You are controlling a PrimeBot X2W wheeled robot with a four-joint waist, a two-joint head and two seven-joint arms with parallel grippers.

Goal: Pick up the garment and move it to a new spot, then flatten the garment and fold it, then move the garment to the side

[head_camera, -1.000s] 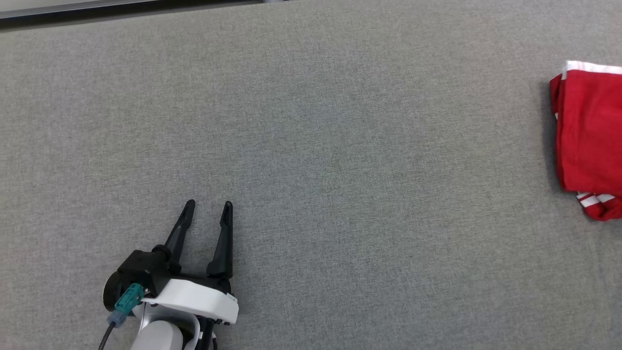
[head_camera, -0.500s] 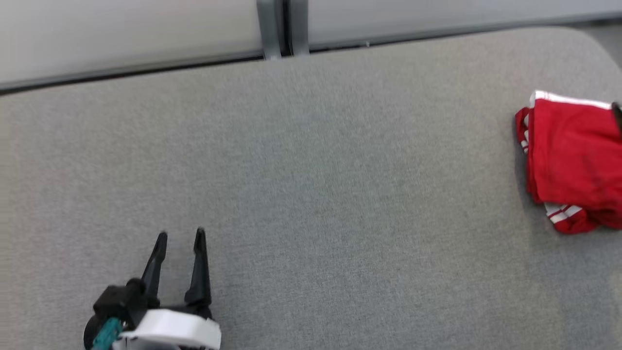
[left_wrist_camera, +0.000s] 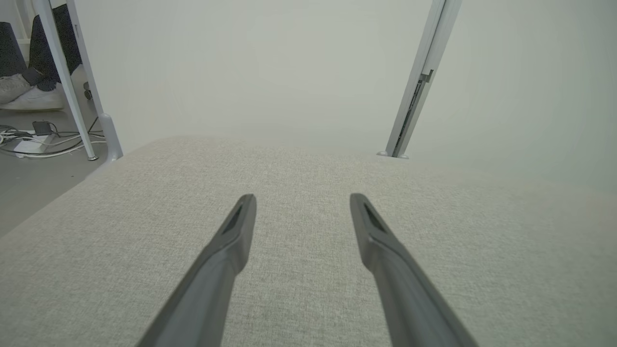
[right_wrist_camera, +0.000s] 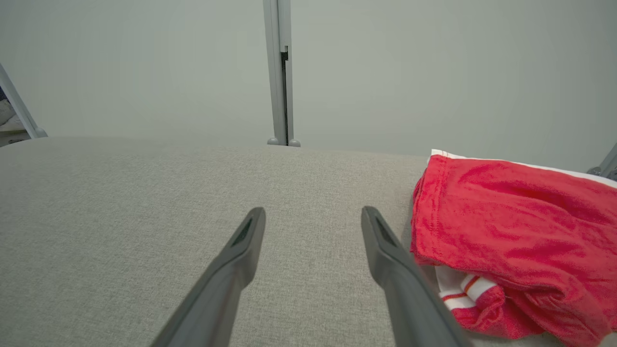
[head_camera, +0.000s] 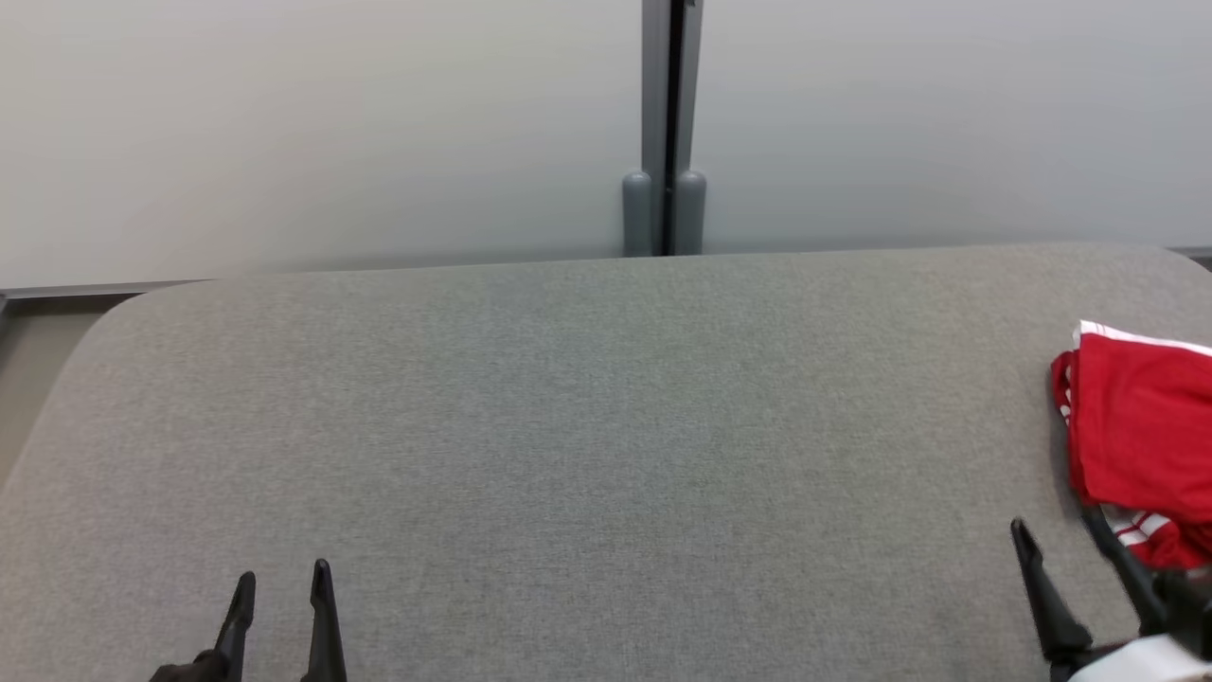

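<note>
The red garment, with white stripes on its trim, sits in a folded bundle way over on the right side of the grey table. In the head view the picture's edge cuts part of it off. The white-striped bit pokes out at the near end.

The right gripper is right next to it with its claw spread wide and nothing in it. From the right wrist view, one finger runs along the garment's left edge and crosses in front of the striped part, though it's honestly hard to say if it's touching the cloth. The other finger is over bare table.

The left gripper is well apart from all that, down at the near left of the table. Its claw is open too and empty, hovering well above the fabric top.

Behind the table there's a pale wall with a grey post in the middle. The left wrist view catches someone's shoes and some cables on the floor off to the side.
</note>
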